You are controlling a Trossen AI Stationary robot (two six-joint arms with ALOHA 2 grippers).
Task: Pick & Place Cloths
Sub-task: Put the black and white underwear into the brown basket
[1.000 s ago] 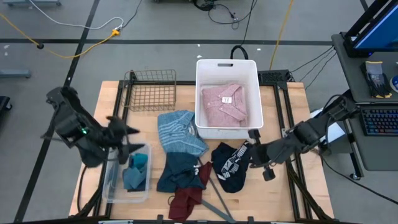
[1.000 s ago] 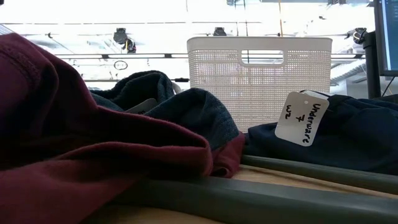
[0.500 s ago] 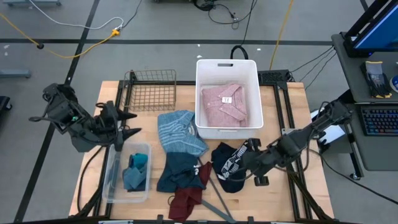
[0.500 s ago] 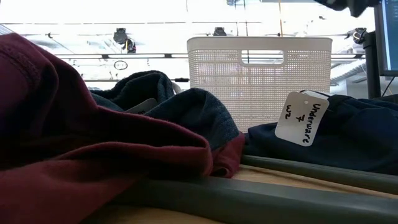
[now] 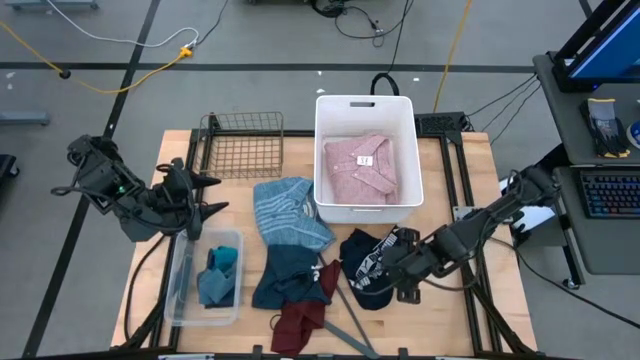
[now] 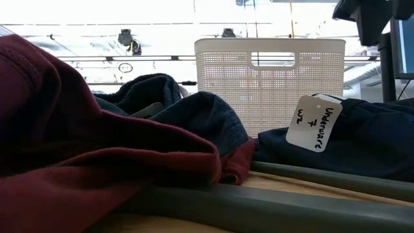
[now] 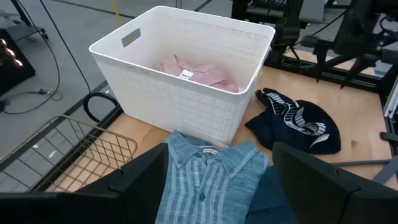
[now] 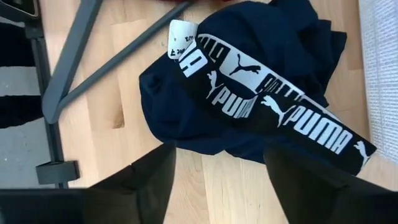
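While the right gripper [image 5: 392, 283] hovers over the navy garment [image 8: 249, 93] on the desk [image 5: 450, 180], fingers [image 8: 143, 186] spread wide and empty, a shallow pinch might snag only its paper tag [image 8: 180, 37]. Left gripper [image 5: 205, 195] waits, fingers apart, near the wire basket [image 5: 243, 145].

An overhead camera looks straight down on the whole pale wooden surface [image 5: 460, 190]. A second sits at surface height, facing level across it, pressed close to a maroon garment [image 6: 84, 149]. The left wrist camera looks forward at the white perforated plastic bin [image 7: 186, 74] (also seen from above and from the low camera). The right wrist camera hangs close over the navy white-printed garment [image 8: 249, 93], shared with all three others.
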